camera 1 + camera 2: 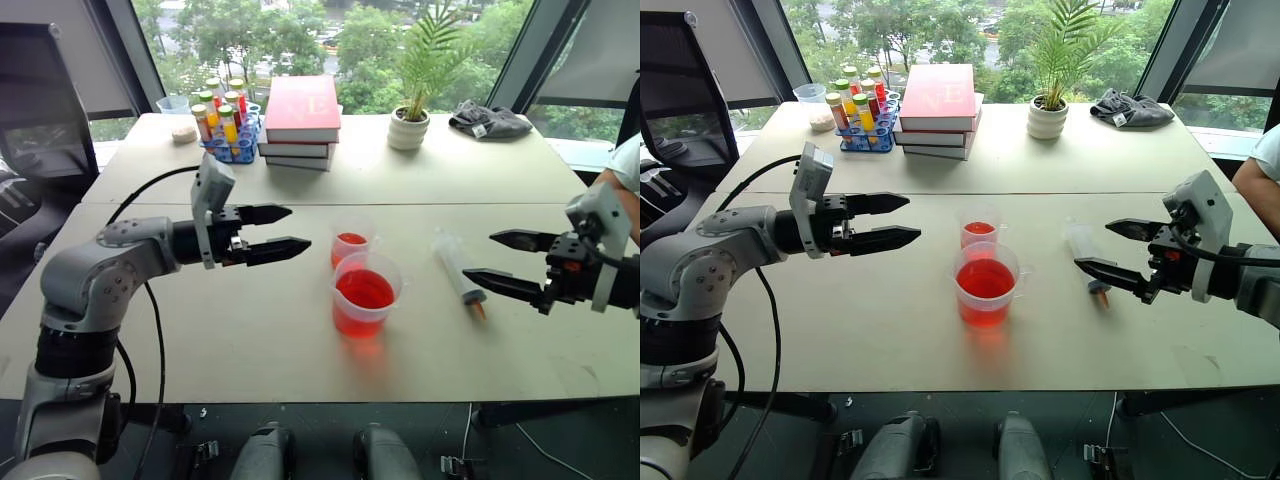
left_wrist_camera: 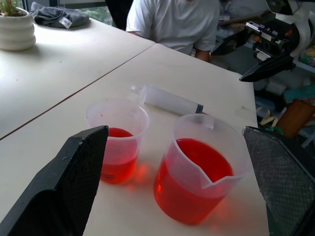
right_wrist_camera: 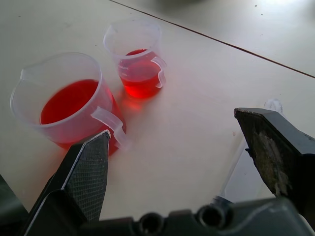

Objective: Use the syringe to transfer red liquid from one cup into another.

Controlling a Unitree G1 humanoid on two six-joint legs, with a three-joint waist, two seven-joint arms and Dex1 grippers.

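Note:
The larger cup [image 1: 390,272] stands mid-table, about half full of red liquid [image 1: 363,292]. Just behind it is the smaller cup [image 1: 351,243], about half full of red. The syringe [image 1: 458,270] lies flat on the table to the right of the cups, its orange tip toward the near edge. My left gripper [image 1: 299,227] hovers open to the left of the cups, pointing at them. My right gripper [image 1: 479,256] is open too, held above the table just right of the syringe's tip, with nothing between its fingers. The right wrist view has both cups [image 3: 69,101] ahead.
At the back stand a stack of books [image 1: 302,115], a blue rack of capped vials [image 1: 228,125], a potted plant [image 1: 410,125] and a grey cloth [image 1: 488,120]. A person in a white shirt [image 2: 172,22] sits at the table's right end. A chair [image 1: 35,110] stands at the left.

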